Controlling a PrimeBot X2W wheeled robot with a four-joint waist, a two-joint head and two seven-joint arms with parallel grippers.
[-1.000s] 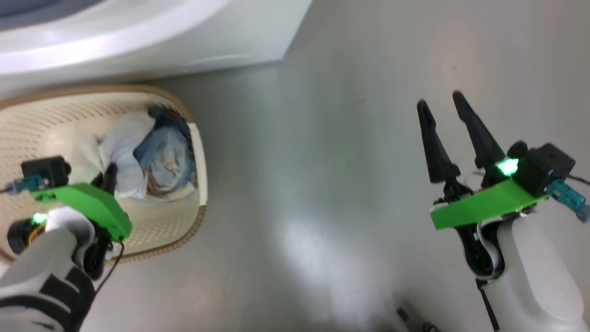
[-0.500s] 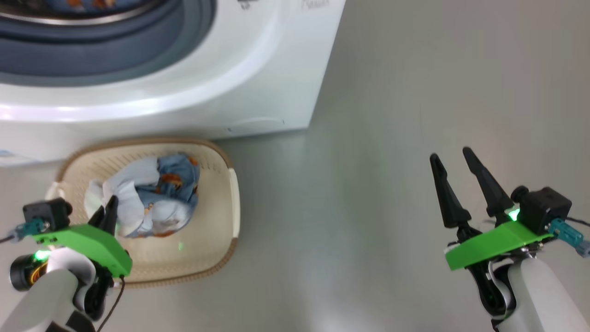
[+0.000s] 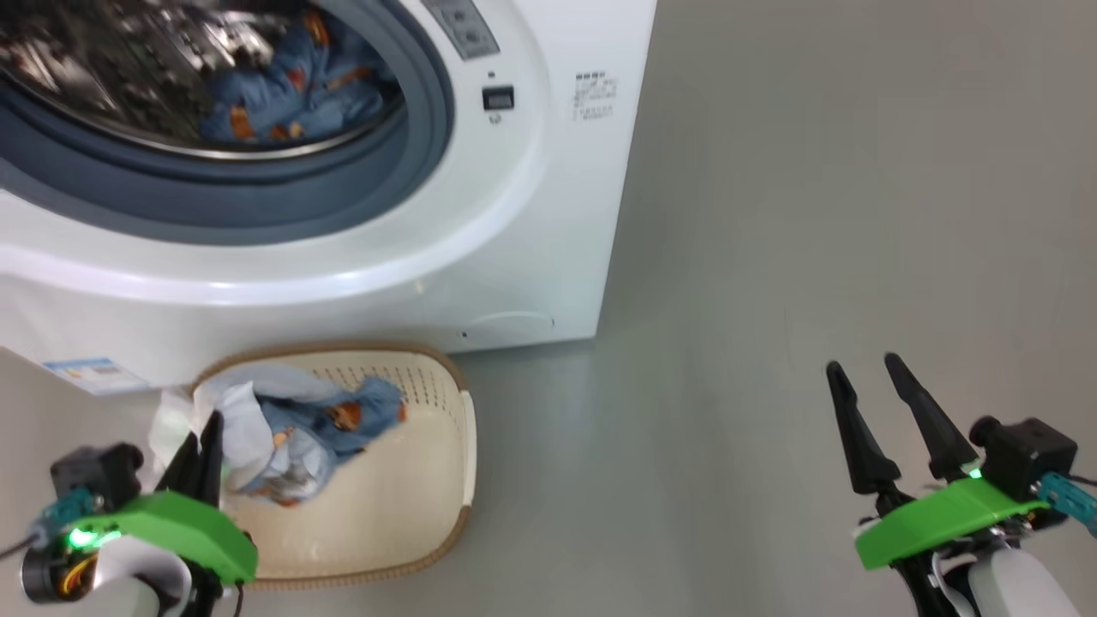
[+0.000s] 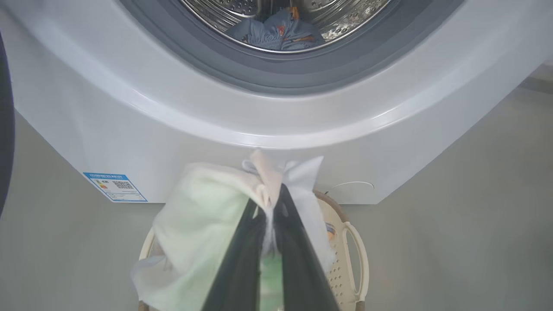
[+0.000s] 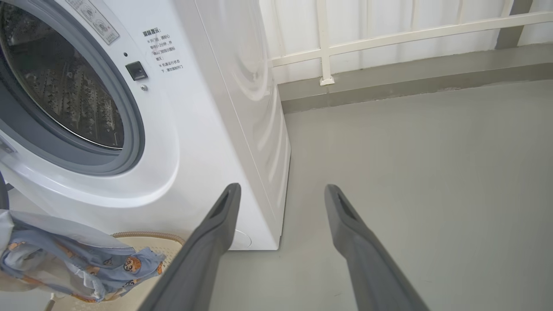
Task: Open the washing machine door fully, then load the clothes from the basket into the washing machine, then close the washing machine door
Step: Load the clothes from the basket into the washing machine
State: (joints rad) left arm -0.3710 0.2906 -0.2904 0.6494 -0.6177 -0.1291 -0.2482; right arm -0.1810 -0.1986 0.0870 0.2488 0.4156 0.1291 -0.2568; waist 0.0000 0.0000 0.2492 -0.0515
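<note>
The washing machine (image 3: 531, 214) — a big white front-loader — takes up the upper left of the head view and stands on a grey floor (image 3: 814, 214). Its drum mouth is uncovered. A grey rubber seal (image 3: 257, 193) rings the steel drum (image 3: 103, 51), and inside the drum lies a blue garment with orange-brown prints (image 3: 291, 94). A dark curved edge (image 4: 5, 129) stands at the left border of the left wrist view; too little of it shows to say whether it is the washing machine door. Beyond the machine, the right wrist view shows a white railing (image 5: 322, 43) above a low kerb.

The basket (image 3: 403, 523), cream with perforated walls and a brown woven-look rim, sits on the floor just in front of the machine. Over its left half hang a white garment (image 3: 236, 411) and, bunched with it, a blue bear-print garment (image 3: 343, 420). The left end effector (image 3: 206, 424) is clamped on the white garment, a fold of which sticks up past its fingertips. Whether the bundle touches the basket's bottom cannot be told. The right end effector (image 3: 861, 364) is well off to the right over bare floor, its two fingers spread wide apart.

A blue label (image 4: 114, 186) low on the machine's front carries a small chart and a square code — the print is too small to read. Right of the drum mouth is a block of small dark characters (image 5: 162, 47), not legible, with a small dark square (image 5: 136, 70) beside it. A round cap (image 3: 512, 326) sits low on the front.
</note>
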